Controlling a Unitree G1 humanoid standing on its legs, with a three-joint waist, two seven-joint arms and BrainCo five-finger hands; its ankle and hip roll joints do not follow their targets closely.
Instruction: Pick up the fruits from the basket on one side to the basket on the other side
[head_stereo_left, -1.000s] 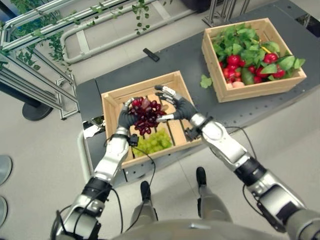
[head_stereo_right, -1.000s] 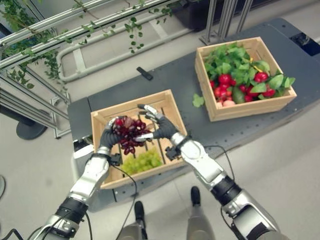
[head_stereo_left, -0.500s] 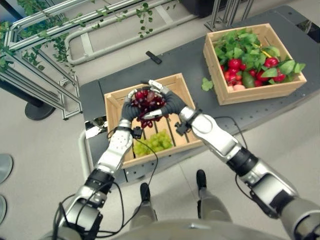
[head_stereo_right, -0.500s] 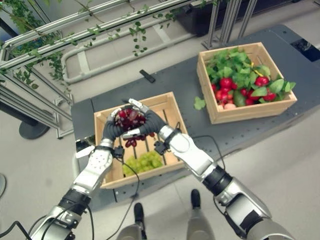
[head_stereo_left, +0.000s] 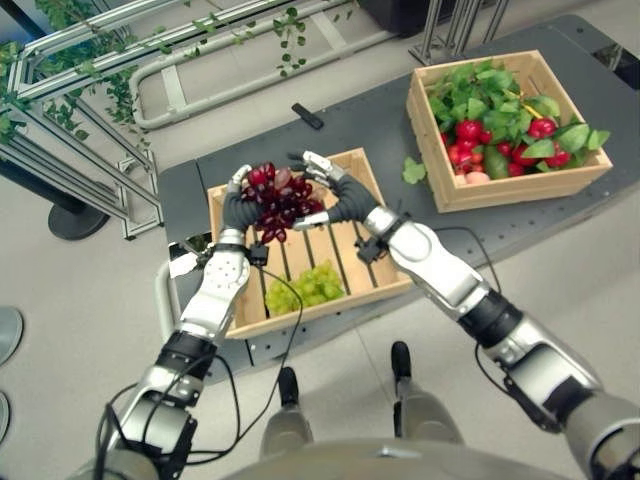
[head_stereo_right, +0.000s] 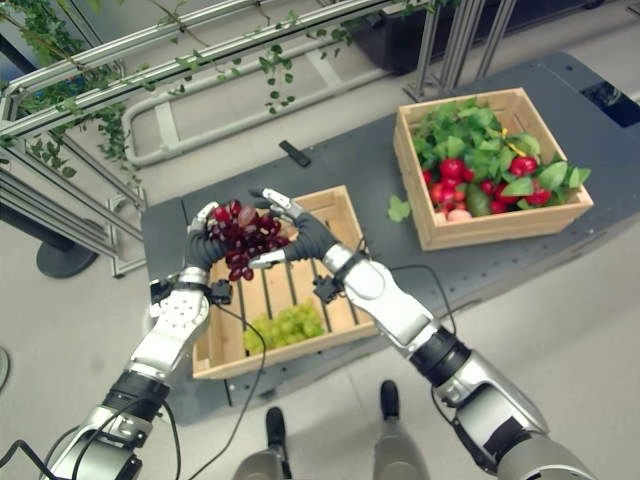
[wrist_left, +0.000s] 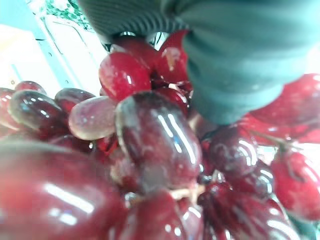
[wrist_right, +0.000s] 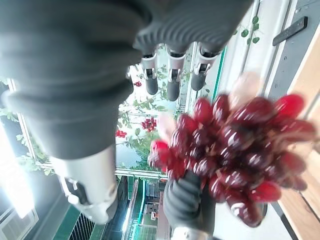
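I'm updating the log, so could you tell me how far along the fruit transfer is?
Underway. The left hand, with the right hand open close by, holds the red grapes above the near crate. Green grapes remain in it. The far crate already holds red fruit and leaves.

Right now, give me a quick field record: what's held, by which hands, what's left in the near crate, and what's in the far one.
held: red grapes, one bunch, lifted above the near crate
left hand: cupped against the bunch on its left side
right hand: open near the bunch on its right side
near crate: slatted wood, holds green grapes at the front
far crate: on the robot's right, filled with leaves and red fruit
table: one loose green leaf beside the far crate, a small black object behind the near crate
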